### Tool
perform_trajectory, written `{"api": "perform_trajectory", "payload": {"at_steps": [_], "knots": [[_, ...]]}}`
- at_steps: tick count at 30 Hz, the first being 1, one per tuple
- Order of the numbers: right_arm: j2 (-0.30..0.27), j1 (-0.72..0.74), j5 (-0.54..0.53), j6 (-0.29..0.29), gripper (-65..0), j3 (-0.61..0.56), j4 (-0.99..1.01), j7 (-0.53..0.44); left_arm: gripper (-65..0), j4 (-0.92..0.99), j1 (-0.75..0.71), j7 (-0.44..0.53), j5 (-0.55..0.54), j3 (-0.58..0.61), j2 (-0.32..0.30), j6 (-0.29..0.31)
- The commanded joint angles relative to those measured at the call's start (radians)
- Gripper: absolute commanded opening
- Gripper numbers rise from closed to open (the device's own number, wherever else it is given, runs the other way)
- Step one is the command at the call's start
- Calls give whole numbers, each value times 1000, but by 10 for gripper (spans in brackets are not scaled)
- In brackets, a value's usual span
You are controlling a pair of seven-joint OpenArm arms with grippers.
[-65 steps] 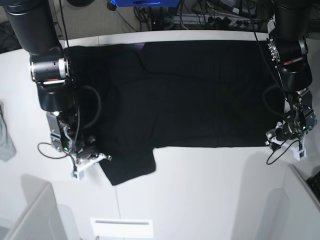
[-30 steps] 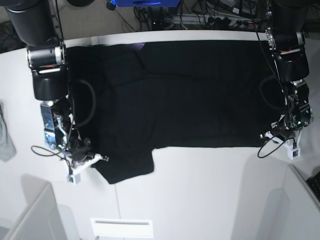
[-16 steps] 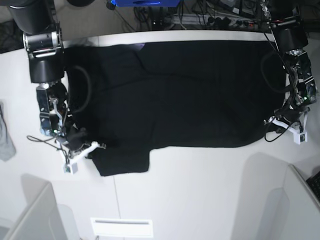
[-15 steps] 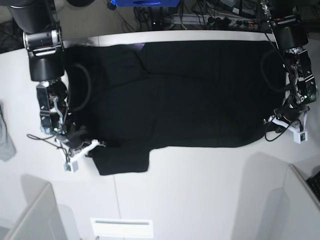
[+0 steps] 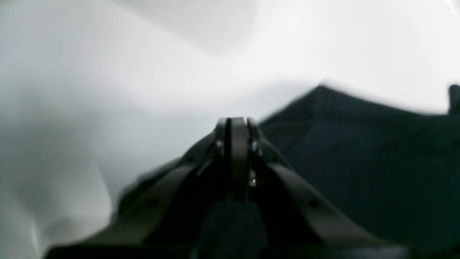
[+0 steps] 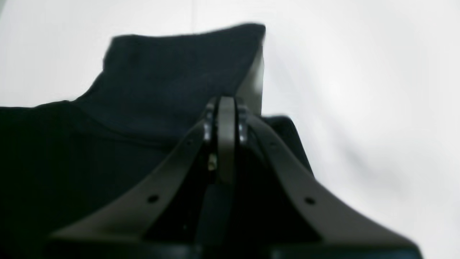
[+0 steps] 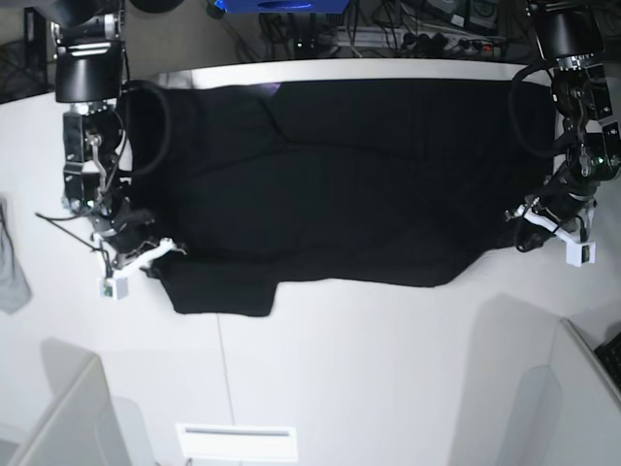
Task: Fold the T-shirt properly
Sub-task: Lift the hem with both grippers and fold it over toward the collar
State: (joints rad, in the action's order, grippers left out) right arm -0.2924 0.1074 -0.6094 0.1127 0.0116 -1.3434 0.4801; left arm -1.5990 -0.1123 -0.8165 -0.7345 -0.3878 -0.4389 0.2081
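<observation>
On the counter, base view: the black T-shirt (image 7: 340, 180) is spread plain side up across the white counter (image 7: 388, 369), its near edge partly lifted by both grippers, reaching from one arm to the other; one sleeve juts toward the near edge at the view's left.
Base view, right gripper (image 7: 155, 248): at the view's left, holding up the shirt's edge above that sleeve, jaws together on the cloth.
Base view, left gripper (image 7: 519, 216): at the view's right, at the shirt's hem corner, where the lower edge rises toward it.
Base view, grey cloth (image 7: 10, 262): at the counter's far left edge, well apart from the shirt.
Left wrist view, left gripper (image 5: 235, 124): jaws pressed together, black fabric pinched low between them; the T-shirt (image 5: 359, 151) spreads away to the right, bare counter (image 5: 90, 72) to the left. Picture is blurred.
Right wrist view, right gripper (image 6: 224, 102): jaws closed on the T-shirt (image 6: 143, 93), whose sleeve stretches ahead and left; white counter (image 6: 359, 90) to the right.
</observation>
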Motion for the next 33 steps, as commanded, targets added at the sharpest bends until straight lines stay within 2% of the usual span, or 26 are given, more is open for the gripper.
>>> {"api": "perform_trajectory", "payload": {"at_steps": [1,5,10,21,23,27,33], "knots": [[-14,12,-10,0,-650,23,-37,-25,-650,-42,13,10,-12,-46,-19,1],[-11,-41,-10,0,-650,58,-107,10,-650,-102,12,-88,-12,-158,-15,6],[11,-68,-11,2,-650,123,-176,82,-650,-149,0,-142,-12,-176,-16,6],[49,-173,-11,2,-650,253,-331,196,-650,-202,-108,-143,-12,-184,-19,6],[49,-203,-11,2,-650,270,-371,208,-650,-202,-129,-143,-12,-218,-18,7],[51,-257,-11,2,-650,298,-442,237,-650,-203,-157,-148,-12,-265,-18,66],[97,-317,-11,2,-650,344,-532,292,-650,-209,-215,-148,-12,-290,-18,70]]}}
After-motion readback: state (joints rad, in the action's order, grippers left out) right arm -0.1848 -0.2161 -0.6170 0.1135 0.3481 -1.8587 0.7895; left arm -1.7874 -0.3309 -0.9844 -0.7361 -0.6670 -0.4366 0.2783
